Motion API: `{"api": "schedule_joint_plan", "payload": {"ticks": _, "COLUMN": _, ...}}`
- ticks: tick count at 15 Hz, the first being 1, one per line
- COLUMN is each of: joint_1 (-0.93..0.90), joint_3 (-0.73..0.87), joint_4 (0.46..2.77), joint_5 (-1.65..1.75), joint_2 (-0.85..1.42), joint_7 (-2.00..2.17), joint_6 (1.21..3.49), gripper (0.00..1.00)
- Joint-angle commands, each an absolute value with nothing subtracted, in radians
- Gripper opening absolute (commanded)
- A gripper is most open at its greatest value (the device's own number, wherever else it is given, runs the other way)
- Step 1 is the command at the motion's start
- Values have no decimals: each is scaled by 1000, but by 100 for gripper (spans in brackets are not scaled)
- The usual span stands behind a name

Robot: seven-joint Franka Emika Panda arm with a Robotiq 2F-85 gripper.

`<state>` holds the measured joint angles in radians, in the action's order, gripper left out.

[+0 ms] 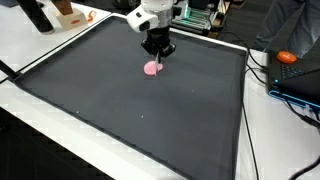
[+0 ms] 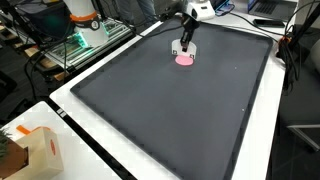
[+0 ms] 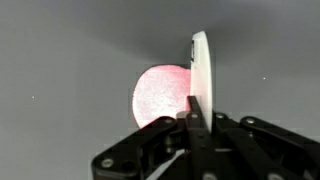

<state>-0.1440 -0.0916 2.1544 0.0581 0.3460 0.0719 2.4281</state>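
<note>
Gripping thin white piece (image 3: 201,65) upright, hand (image 1: 157,55) closed; pink disc (image 1: 152,68) beneath on mat (image 1: 120,115).

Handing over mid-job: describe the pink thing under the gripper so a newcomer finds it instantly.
Find the large dark mat that covers most of the white table. Near one of its edges the gripper hangs over a small round pink object. It is the only pink thing on the mat, bright against the dark surface.
</note>
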Motion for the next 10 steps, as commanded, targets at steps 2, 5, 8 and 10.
{"api": "schedule_joint_plan", "payload": {"ticks": 2, "joint_1": -123, "joint_3": -98, "joint_4": 2259, "joint_5": 31, "joint_2": 349, "joint_7": 28, "joint_6": 2431, "gripper": 1}}
{"api": "schedule_joint_plan", "payload": {"ticks": 5, "joint_1": -122, "joint_3": -96, "joint_4": 2274, "joint_5": 36, "joint_2": 340, "joint_7": 15, "joint_6": 2421, "gripper": 1}}
{"api": "schedule_joint_plan", "payload": {"ticks": 8, "joint_1": -123, "joint_3": -92, "joint_4": 2281, "joint_5": 48, "joint_2": 335, "joint_7": 7, "joint_6": 2416, "gripper": 1}}
{"api": "schedule_joint_plan", "payload": {"ticks": 10, "joint_1": -124, "joint_3": -95, "joint_4": 2265, "joint_5": 53, "joint_2": 346, "joint_7": -12, "joint_6": 2420, "gripper": 1}}
